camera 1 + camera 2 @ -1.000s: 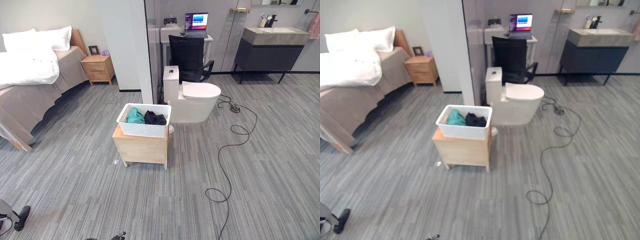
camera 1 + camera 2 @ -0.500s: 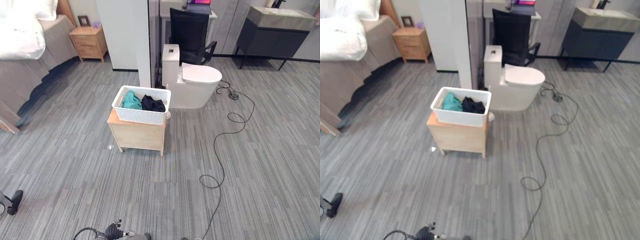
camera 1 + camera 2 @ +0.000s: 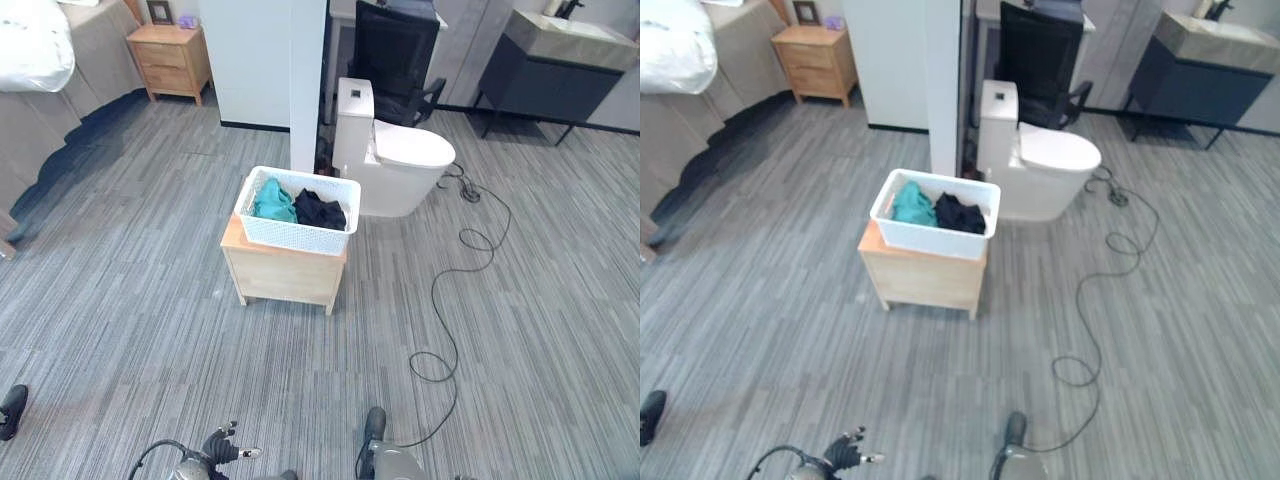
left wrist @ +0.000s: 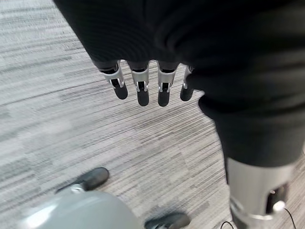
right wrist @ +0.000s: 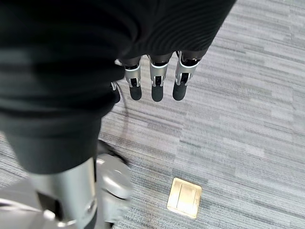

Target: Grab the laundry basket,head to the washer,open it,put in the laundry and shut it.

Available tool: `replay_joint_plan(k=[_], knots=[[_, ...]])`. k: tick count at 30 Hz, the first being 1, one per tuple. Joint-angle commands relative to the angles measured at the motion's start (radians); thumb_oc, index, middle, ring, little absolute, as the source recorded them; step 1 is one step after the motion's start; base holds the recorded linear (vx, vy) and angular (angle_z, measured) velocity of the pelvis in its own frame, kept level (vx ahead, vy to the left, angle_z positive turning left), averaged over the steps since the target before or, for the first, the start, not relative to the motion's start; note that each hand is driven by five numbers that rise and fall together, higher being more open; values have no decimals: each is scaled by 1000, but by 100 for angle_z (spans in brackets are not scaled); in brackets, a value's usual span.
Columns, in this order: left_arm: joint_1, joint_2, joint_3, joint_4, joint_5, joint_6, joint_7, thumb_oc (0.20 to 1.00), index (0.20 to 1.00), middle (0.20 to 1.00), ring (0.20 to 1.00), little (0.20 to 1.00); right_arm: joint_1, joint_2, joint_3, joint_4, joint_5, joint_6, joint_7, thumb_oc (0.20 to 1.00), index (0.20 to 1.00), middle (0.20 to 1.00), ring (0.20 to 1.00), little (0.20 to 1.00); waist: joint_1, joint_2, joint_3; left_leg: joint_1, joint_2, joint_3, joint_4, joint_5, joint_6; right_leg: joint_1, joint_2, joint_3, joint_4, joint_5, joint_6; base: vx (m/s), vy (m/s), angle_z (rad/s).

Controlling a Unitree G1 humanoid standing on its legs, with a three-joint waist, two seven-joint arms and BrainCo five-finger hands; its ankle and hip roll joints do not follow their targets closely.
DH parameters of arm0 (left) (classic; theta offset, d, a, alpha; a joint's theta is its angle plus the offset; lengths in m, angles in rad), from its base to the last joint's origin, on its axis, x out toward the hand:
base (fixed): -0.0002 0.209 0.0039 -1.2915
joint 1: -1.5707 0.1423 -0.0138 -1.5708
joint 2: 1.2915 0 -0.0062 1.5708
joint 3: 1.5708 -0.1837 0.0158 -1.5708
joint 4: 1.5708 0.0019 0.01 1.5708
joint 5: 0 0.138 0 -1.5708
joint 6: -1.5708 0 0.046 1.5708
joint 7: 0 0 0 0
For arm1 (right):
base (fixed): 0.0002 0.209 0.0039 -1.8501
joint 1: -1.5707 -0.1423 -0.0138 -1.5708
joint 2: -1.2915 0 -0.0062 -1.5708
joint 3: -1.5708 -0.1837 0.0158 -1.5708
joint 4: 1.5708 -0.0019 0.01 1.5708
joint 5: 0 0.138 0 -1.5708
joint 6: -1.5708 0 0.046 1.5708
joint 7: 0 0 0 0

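We are looking down across a grey striped carpet floor (image 3: 150,300) that is taking up most of the room. At the far left a bed (image 3: 40,70) with white bedding is showing, and beside it a wooden nightstand (image 3: 170,60) is standing against the wall. A white partition wall (image 3: 265,70) is rising in the middle, with a black office chair (image 3: 398,50) behind it and a dark vanity cabinet (image 3: 555,75) at the far right. A white toilet (image 3: 395,155) is sitting just right of the partition.

In front of the partition a small wooden cabinet (image 3: 285,272) is standing on the carpet, and the white laundry basket (image 3: 297,212) is resting on top of it, just beside the toilet. Inside the basket a teal garment (image 3: 271,201) is lying on the left and a black garment (image 3: 320,210) on the right, touching each other.

Our hands are hanging low, well apart from the basket. The left hand (image 4: 147,81) is pointing down at the carpet with its fingers straight and relaxed, holding nothing. The right hand (image 5: 155,76) is doing the same, fingers straight, nothing in them. Below the right hand a small brass floor plate (image 5: 184,197) is lying set into the carpet.
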State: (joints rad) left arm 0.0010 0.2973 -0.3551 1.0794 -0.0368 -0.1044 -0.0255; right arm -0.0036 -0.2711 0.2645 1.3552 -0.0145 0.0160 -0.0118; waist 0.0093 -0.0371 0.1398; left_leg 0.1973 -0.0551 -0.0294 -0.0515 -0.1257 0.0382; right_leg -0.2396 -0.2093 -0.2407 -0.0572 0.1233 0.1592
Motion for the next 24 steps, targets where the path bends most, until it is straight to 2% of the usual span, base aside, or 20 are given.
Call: replay_joint_plan(k=[1,3,4,5,6,7,8,9,10,11,12,14,15,17,18,20,23,24], knots=[[-6,12,-12,-36,22,-27,-11,1000,1000,1000,1000,1000,-19,-34,-18,19,18,-8,2,1000,1000,1000,1000,1000,-8,-5,-20,41,63,-1,42,-120,-43,21,-13,-19,50,47,30,467,-254,22],[-14,8,-20,-27,27,-24,-11,1000,1000,1000,1000,1000,-4,-38,-27,1,31,-15,1,1000,1000,1000,1000,1000,-34,-5,-33,49,105,11,100,-151,-64,12,11,-11,102,20,6,326,-217,55],[-26,3,-20,-4,26,-24,-2,1000,1000,1000,1000,1000,-3,-39,-25,-5,42,-21,-5,1000,1000,1000,1000,1000,-49,1,-43,35,133,16,148,-132,-81,12,36,-6,127,-3,-10,399,-351,69],[-33,2,-15,2,8,-20,3,1000,1000,1000,1000,1000,2,-39,-28,-16,68,-27,-12,1000,1000,1000,1000,1000,-47,-2,-42,-83,183,39,410,-3,-117,61,85,-20,138,-47,-63,308,-296,62],[-33,3,-15,2,8,-20,3,1000,1000,1000,1000,1000,2,-38,-28,-16,68,-27,-12,1000,1000,1000,1000,1000,-50,-5,-46,-92,180,36,414,-1,-116,57,82,-22,137,-45,-63,331,-422,42],[-22,10,10,-24,-19,-12,4,1000,1000,1000,1000,1000,-6,-45,-15,-44,83,-34,-20,1000,1000,1000,1000,1000,-26,-16,-20,-199,214,40,669,95,-107,118,132,-31,120,-75,-109,122,-217,13],[-23,10,11,-24,-19,-11,4,1000,1000,1000,1000,1000,-6,-44,-15,-44,83,-33,-20,1000,1000,1000,1000,1000,-29,-18,-22,-205,211,37,671,97,-106,115,129,-32,119,-73,-109,269,-395,-64],[-33,12,21,-25,-19,-11,21,1000,1000,1000,1000,1000,-19,-52,3,-74,81,-34,-26,1000,1000,1000,1000,1000,-11,-32,-4,-270,229,27,789,127,-86,155,173,-6,93,-96,-135,234,-239,-91],[-35,14,21,-35,-23,-13,27,1000,1000,1000,1000,1000,-21,-58,9,-89,77,-36,-33,1000,1000,1000,1000,1000,-5,-33,1,-300,243,24,790,119,-88,177,186,4,87,-114,-132,186,-239,-84],[-36,14,21,-36,-23,-12,28,1000,1000,1000,1000,1000,-21,-59,8,-91,77,-35,-33,1000,1000,1000,1000,1000,-6,-41,3,-313,237,29,797,129,-82,171,178,-1,85,-105,-138,115,-114,-34],[-40,17,24,-56,-30,-13,35,1000,1000,1000,1000,1000,-25,-71,7,-127,76,-38,-41,1000,1000,1000,1000,1000,-1,-50,12,-344,258,44,766,117,-79,188,180,2,77,-110,-137,70,-84,-14],[-44,33,33,-118,-37,-14,47,1000,1000,1000,1000,1000,-19,-100,-2,-232,76,-45,-55,1000,1000,1000,1000,1000,7,-73,25,-376,264,72,626,88,-75,216,179,17,63,-121,-134,216,-67,-8],[-26,55,64,-199,-44,-12,59,1000,1000,1000,1000,1000,11,-147,-46,-389,74,-55,-65,1000,1000,1000,1000,1000,7,-83,24,-371,281,94,400,109,-101,240,178,30,48,-132,-124,256,25,-16],[-3,68,103,-269,-69,-7,71,1000,1000,1000,1000,1000,35,-190,-98,-536,69,-61,-79,1000,1000,1000,1000,1000,17,-82,25,-353,284,73,210,188,-127,263,186,43,45,-146,-118,195,59,-25],[-2,69,102,-269,-69,-6,71,1000,1000,1000,1000,1000,36,-190,-99,-538,69,-59,-79,1000,1000,1000,1000,1000,16,-83,24,-353,281,72,203,194,-126,261,184,42,45,-145,-118,147,48,-36],[48,54,162,-348,-98,-4,86,1000,1000,1000,1000,1000,72,-218,-174,-728,57,-70,-92,1000,1000,1000,1000,1000,22,-71,17,-320,289,8,83,225,-144,300,206,74,54,-178,-115,254,75,-62],[65,44,172,-374,-108,1,83,1000,1000,1000,1000,1000,86,-222,-199,-773,54,-72,-94,1000,1000,1000,1000,1000,20,-63,4,-305,290,8,56,233,-146,305,209,74,52,-186,-113,139,56,-70],[93,37,180,-428,-127,10,81,1000,1000,1000,1000,1000,107,-229,-241,-860,45,-71,-103,1000,1000,1000,1000,1000,17,-53,-6,-288,290,39,42,243,-150,312,200,75,60,-195,-114,176,125,-41]])
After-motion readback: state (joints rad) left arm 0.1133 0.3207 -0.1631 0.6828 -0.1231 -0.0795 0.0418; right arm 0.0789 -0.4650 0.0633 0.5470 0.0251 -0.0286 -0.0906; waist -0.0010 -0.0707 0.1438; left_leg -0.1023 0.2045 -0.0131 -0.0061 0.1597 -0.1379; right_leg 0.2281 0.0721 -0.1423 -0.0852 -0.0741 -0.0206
